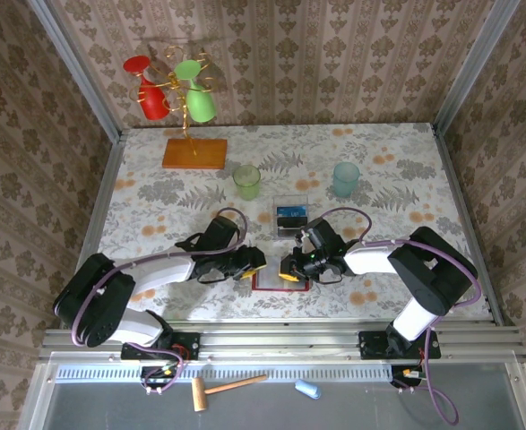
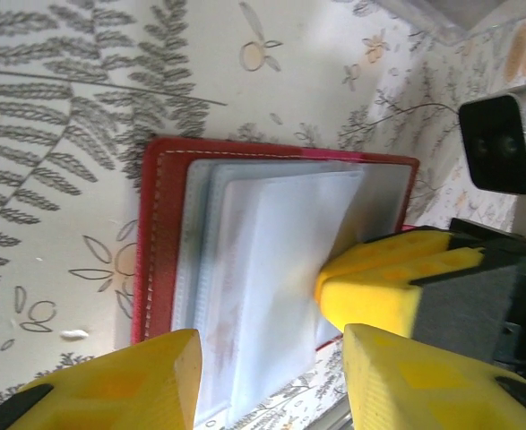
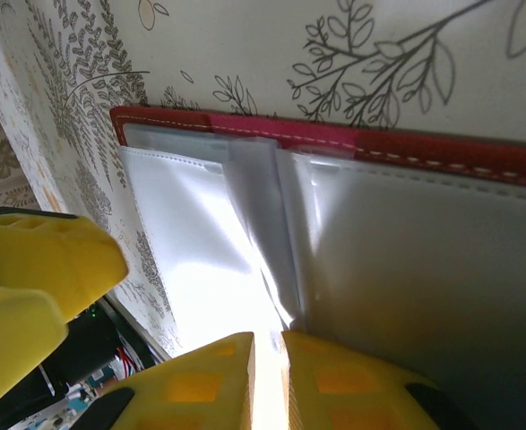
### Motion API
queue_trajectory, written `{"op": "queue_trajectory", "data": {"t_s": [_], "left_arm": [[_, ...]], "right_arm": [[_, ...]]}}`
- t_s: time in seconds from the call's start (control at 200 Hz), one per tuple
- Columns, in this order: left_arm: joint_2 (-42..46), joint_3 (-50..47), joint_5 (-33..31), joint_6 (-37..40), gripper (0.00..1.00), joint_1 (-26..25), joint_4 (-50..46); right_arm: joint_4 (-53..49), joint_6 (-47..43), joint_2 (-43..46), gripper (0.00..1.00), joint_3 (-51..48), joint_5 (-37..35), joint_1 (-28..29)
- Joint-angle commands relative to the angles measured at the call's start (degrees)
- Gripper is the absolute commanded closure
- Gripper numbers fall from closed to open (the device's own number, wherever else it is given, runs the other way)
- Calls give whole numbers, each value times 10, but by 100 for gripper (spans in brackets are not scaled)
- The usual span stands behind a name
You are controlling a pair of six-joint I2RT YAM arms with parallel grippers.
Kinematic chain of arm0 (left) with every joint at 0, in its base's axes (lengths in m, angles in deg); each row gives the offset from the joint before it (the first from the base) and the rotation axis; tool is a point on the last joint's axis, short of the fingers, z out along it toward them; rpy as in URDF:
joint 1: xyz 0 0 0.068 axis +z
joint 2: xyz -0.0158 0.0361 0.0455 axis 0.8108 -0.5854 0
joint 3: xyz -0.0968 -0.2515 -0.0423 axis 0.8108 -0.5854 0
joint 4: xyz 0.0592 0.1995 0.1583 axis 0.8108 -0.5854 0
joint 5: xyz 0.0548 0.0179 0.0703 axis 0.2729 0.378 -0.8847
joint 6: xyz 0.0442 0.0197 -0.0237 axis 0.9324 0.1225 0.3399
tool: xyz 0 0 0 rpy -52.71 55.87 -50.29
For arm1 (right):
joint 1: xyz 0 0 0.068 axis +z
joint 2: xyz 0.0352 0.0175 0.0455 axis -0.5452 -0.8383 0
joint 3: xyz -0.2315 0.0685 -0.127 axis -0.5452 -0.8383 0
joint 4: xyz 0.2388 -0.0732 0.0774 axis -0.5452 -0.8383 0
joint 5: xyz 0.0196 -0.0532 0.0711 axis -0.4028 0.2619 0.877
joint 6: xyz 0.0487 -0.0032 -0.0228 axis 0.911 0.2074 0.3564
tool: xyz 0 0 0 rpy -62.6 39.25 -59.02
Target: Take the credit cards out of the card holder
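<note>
One red card holder (image 2: 162, 242) lies open and flat at the near middle of the bench (image 1: 397, 170), with its pale clear sleeves spread across it. Both of your arms reach in over it.

Your right end effector (image 3: 268, 381) has its jaws nearly together, nipping a thin pale leaf at the edge of those sleeves. You cannot tell whether that leaf is a card or only plastic.

Your left end effector (image 2: 271, 381) stands with its jaws well apart, one yellow finger at each side of the sleeve stack's near end, and it grips nothing. Whether those fingers touch the holder is not clear.

You can see credit cards (image 1: 291, 218), one blue and one dark, lying in a clear tray (image 1: 292, 202) just behind the holder. The tray sits between a green cup (image 1: 246, 182) and a teal cup (image 1: 346, 179). The sleeves are too pale and glossy to show whether any card sits inside them.

At the far left of the bench, an orange wooden base (image 1: 194, 154) carries a gold stand (image 1: 185, 112).
</note>
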Motion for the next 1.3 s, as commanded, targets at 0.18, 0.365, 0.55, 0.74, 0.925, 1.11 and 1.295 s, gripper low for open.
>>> {"op": "queue_trajectory", "data": {"t_s": [0.18, 0.365, 0.55, 0.74, 0.925, 1.11, 1.295], "left_arm": [[-20, 17, 20, 1, 55, -8, 16], [-45, 19, 27, -1, 55, -16, 33], [-58, 18, 29, -4, 56, -20, 44], [-67, 19, 31, -7, 59, -23, 52], [-66, 23, 32, -9, 63, -25, 54], [-60, 25, 29, -11, 66, -26, 50], [-66, 31, 32, -6, 66, -26, 51]], "right_arm": [[-6, 0, -7, 85, -14, -5, -5], [-7, 0, -5, 85, -15, -4, -6], [-8, -1, -5, 85, -16, -5, -7], [-7, -1, -5, 85, -17, -5, -7], [-7, -1, -5, 85, -17, -4, -7], [-7, -1, -6, 85, -17, -4, -7], [-8, -1, -5, 86, -16, -3, -7]]}}
